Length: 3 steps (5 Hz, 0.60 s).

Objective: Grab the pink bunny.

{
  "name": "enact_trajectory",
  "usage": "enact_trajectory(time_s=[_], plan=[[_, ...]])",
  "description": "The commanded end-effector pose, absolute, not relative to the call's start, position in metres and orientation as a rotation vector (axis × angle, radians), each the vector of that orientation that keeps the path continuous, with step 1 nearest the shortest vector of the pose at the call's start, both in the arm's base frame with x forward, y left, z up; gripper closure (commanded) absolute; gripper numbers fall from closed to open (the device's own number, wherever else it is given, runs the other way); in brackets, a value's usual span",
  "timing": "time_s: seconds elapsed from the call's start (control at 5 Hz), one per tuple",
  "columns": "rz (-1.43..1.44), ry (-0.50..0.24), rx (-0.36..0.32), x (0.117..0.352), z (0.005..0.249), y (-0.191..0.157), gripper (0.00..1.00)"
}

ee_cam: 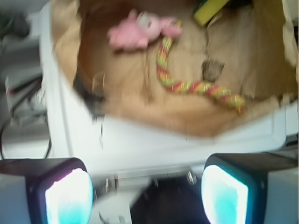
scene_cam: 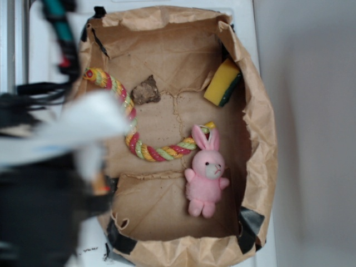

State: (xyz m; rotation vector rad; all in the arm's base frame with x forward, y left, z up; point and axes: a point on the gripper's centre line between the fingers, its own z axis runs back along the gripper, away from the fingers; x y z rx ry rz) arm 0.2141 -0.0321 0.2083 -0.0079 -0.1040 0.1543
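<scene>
Inside a white tub (scene_cam: 245, 11), a crumpled brown paper liner (scene_cam: 261, 128) held all four items. Largest was the multicoloured twisted rope toy (scene_cam: 153, 152), curving across the middle; the fuzzy pink plush bunny (scene_cam: 205, 175) lay beside its right end, ears touching it. A yellow-green sponge (scene_cam: 222, 82) and small brown lump (scene_cam: 146, 90) sat farther back. Outside the liner, the gripper (ee_cam: 147, 191) hung with its pads (ee_cam: 69, 198) spread apart, holding nothing.

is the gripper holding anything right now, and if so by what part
Nothing is held. In the wrist view the gripper is open with an empty gap between its fingers, outside the paper-lined box. The pink bunny lies untouched inside it.
</scene>
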Motion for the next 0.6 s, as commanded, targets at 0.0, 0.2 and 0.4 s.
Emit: enact_trajectory(time_s=[0.0, 0.2, 0.4], plan=[[0.562, -0.188, -0.082, 0.279, 0.1747, -0.013, 0.0], [0.72, -0.088, -0.069, 0.276, 0.1693, -0.013, 0.0], [0.72, -0.088, -0.069, 0.276, 0.1693, -0.013, 0.0]])
